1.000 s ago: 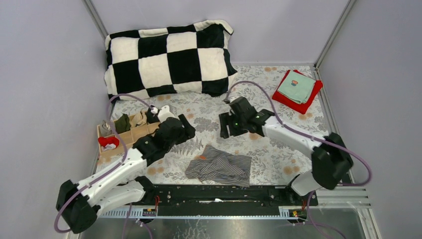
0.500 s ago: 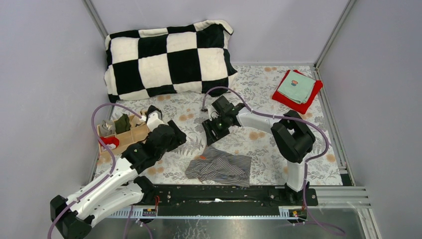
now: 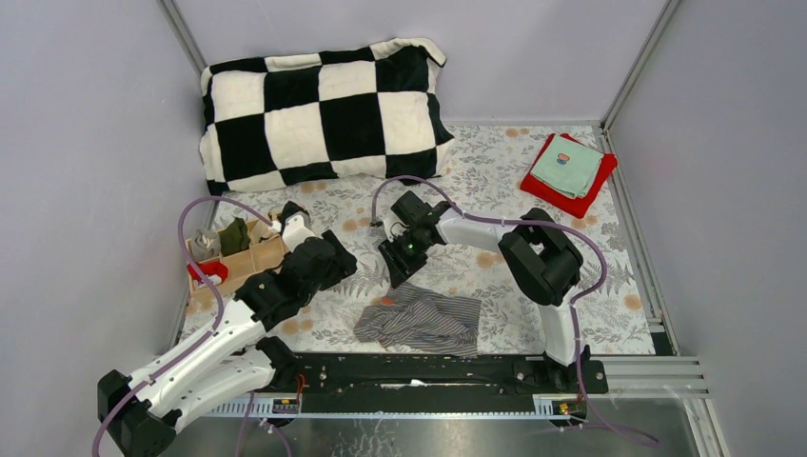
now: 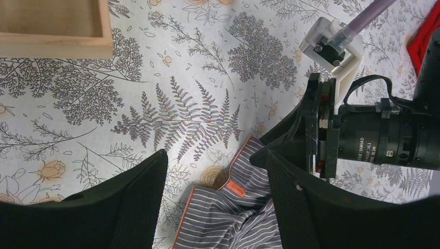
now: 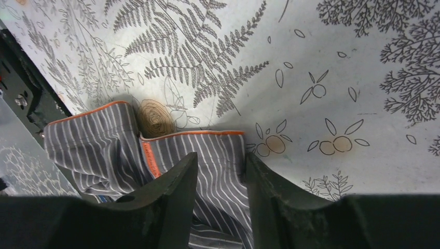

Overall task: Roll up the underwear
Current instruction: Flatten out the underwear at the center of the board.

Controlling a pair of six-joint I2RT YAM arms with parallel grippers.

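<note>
The underwear (image 3: 419, 320) is a grey pair with pale stripes and an orange-brown waistband, lying crumpled near the table's front middle. My right gripper (image 3: 392, 272) is down at its far left corner. In the right wrist view the fingers (image 5: 221, 155) straddle the waistband edge of the underwear (image 5: 98, 148), with a narrow gap and striped cloth showing between them, not pinched. My left gripper (image 3: 341, 264) hovers just left of that corner. Its wide-apart fingers (image 4: 215, 155) frame the underwear (image 4: 228, 218) and the orange label, with nothing held.
A black-and-white checkered pillow (image 3: 324, 109) lies at the back. A wooden box (image 3: 238, 249) holding small clothes stands at the left behind my left arm. A red cloth (image 3: 580, 195) with a teal cloth (image 3: 567, 168) on it lies back right. A black rail (image 3: 428, 371) runs along the near edge.
My right arm swung left and came down onto the underwear's far corner, its fingers drawing closer together. My left arm drew back slightly left, then held still.
</note>
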